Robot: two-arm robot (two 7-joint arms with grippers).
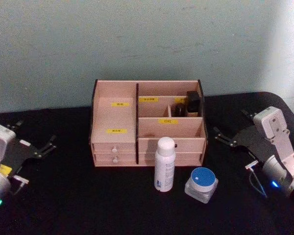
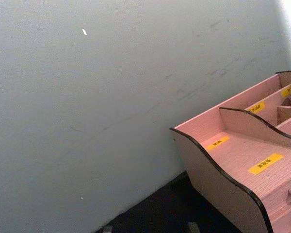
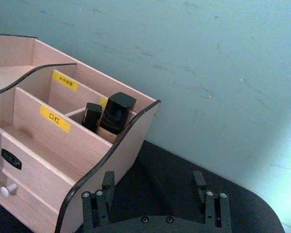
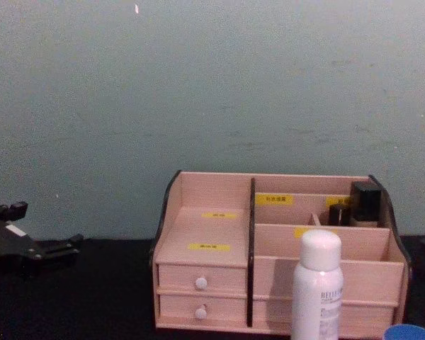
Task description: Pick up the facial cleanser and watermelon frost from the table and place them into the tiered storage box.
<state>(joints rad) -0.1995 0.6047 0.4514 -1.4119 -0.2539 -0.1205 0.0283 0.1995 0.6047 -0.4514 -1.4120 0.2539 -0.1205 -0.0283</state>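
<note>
— On the counter (image 1: 88,196), where does the cleanser (image 1: 165,164) stand?

— It stands upright just in front of the box (image 1: 108,117), before the lower right front panel. Its white cap reaches about the height of that panel's upper edge.

— And the jar (image 1: 201,184)?

— Just beside the cleanser, on the robot's right and a little nearer to the robot. The two are close, but a small gap shows between them. The blue lid is on top.

— Is something already inside the box?

— Yes, two black containers (image 1: 192,103) stand in the back right compartment. The other compartments look bare and carry yellow labels (image 1: 120,104). Both small drawers (image 1: 114,152) at the lower left are closed.

— What about the left claw (image 1: 36,132)?

— It is at the far left of the counter, well apart from the box. Its fingers are spread apart and hold nothing.

— And the right claw (image 1: 230,122)?

— It is at the right of the box, near its side wall but not touching. The fingers (image 3: 108,180) are also wide apart, with nothing between them, and they point toward the box.
</note>
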